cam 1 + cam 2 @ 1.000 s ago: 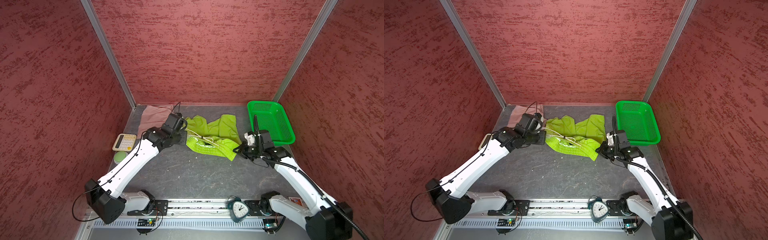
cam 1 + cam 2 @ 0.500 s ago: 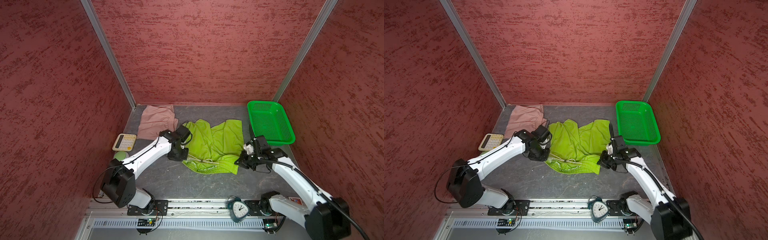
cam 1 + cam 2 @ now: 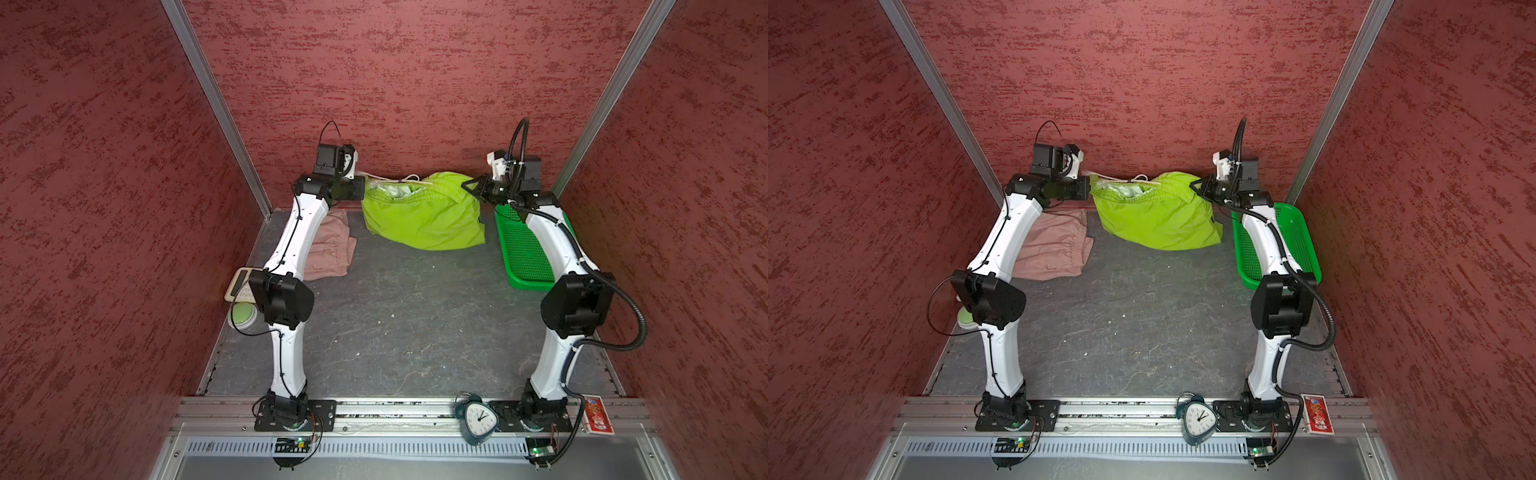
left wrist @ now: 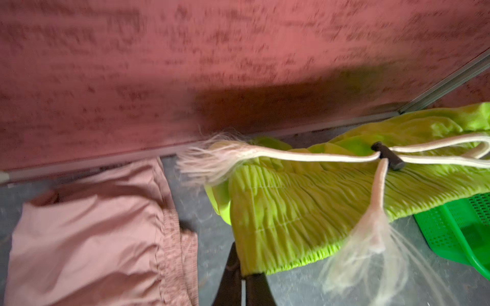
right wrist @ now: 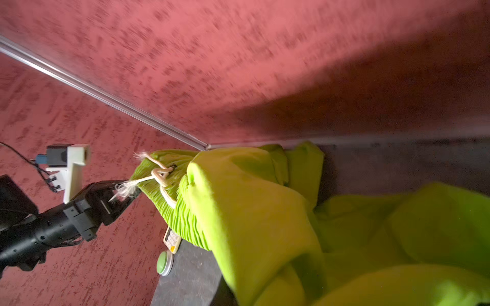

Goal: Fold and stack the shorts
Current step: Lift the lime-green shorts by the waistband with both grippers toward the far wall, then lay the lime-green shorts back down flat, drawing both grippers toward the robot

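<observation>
Lime-grn shorts [image 3: 419,220], dusty-pink shorts [image 3: 332,253], grn perforated basket [image 3: 519,249], mottled red walls [image 3: 415,83], dk grey table [image 3: 395,324].

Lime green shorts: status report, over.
Left end effector and right end effector shut on lime green shorts, hanging between them. Pink shorts on table, left side. Green basket close below right end effector.

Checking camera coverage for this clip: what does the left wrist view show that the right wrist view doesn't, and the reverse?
Only the left wrist view: the pink shorts lying on the table and a corner of the green basket. Only the right wrist view: the calculator and the round green button on the table. Both: the green shorts, their pale frayed drawstring, the left jaws shut on the waistband, and the red wall.
</observation>
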Robot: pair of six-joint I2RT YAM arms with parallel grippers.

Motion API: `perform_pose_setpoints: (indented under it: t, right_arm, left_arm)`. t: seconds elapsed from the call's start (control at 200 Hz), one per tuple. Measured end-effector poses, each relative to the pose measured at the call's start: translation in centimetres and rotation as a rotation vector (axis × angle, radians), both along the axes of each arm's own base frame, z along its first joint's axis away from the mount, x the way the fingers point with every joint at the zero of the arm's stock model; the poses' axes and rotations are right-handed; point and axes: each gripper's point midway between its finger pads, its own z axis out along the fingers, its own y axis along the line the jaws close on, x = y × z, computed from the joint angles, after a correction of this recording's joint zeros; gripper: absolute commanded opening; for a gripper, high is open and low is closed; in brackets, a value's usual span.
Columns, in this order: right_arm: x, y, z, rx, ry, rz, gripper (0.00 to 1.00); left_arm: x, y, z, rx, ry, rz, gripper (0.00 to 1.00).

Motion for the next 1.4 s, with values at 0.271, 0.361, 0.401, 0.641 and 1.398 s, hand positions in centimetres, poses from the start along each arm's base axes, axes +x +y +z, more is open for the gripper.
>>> perform_pose_setpoints:
  t: [0.271,0.361,0.401,0.641,1.398]
  right_arm:
    - [-2.4,-0.4,6.7,-0.025,-0.198,0.083,0.00]
    - [-5.8,-0.5,4.0,-0.053,-0.143,0.096,0.00]
    - [-7.6,-0.4,2.3,-0.062,-0.111,0.105,0.00]
    - [-18.2,-0.2,-9.6,-0.038,0.151,0.113,0.00]
    - [-15.2,0.4,12.1,0.083,-0.194,0.129,0.00]
  left_arm:
    - [-2.9,-0.3,5.2,0.052,-0.172,-0.056,0.00]
    - [-6.1,0.3,5.2,0.073,-0.181,-0.058,0.00]
    - [-7.5,0.6,4.9,0.082,-0.179,-0.056,0.00]
    - [-13.5,1.5,-3.4,0.109,0.032,-0.056,0.00]
    - [-16.2,2.1,15.3,-0.028,-0.151,0.012,0.00]
